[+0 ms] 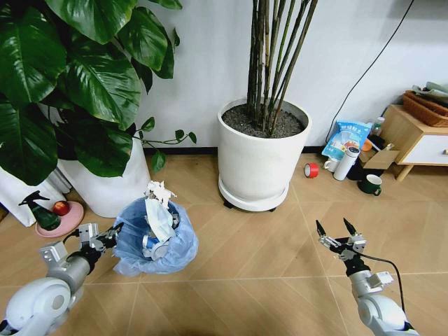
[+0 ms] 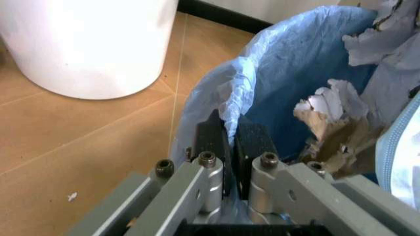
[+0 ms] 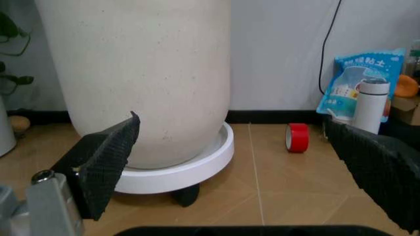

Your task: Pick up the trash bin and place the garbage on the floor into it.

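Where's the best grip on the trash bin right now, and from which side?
Take the trash bin at its rim, from the robot's left. The left gripper is already shut there, pinching the bag-covered edge. Paper heaped above the opening probably blocks a top approach.

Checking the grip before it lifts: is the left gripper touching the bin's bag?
Touching. The left wrist view shows the left gripper shut on the blue bag at the trash bin's rim.

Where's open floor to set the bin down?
Free: floor between trash bin, held at the rim by the left gripper, and the open right gripper. Crowded: by the cabinet, around red tape, bottle and mug.
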Robot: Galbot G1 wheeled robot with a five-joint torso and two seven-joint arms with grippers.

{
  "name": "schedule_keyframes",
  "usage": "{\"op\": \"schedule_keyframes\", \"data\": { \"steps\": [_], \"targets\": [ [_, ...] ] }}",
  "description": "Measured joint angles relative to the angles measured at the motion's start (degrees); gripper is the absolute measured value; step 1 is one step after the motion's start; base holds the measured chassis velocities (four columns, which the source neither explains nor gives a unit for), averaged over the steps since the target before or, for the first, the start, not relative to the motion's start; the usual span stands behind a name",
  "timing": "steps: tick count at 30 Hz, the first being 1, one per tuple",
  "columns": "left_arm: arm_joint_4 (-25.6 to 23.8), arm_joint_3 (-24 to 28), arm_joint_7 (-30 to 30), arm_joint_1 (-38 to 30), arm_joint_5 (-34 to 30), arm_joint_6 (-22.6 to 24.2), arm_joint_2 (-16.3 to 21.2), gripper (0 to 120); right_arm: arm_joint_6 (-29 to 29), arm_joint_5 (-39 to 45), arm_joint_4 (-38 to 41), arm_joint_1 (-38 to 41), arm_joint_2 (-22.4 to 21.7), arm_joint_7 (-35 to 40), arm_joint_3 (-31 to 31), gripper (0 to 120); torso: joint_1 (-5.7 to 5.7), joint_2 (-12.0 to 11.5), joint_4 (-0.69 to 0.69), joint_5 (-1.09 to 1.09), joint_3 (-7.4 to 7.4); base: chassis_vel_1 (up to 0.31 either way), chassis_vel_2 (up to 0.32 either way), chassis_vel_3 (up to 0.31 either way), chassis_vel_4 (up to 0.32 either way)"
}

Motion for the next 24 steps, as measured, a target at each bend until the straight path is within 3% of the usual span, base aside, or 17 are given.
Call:
{"op": "schedule_keyframes", "data": {
  "steps": [24],
  "targets": [
    [0.09,0.81,-0.27,-0.83,-0.48,-0.01,1.22,0,0.45,-0.65,0.08,-1.71,0.61,-1.23,2.17,100,0.0,0.0,0.0,0.0,0.0,0.022,-0.025,-0.027,0.024]
  ]
}}
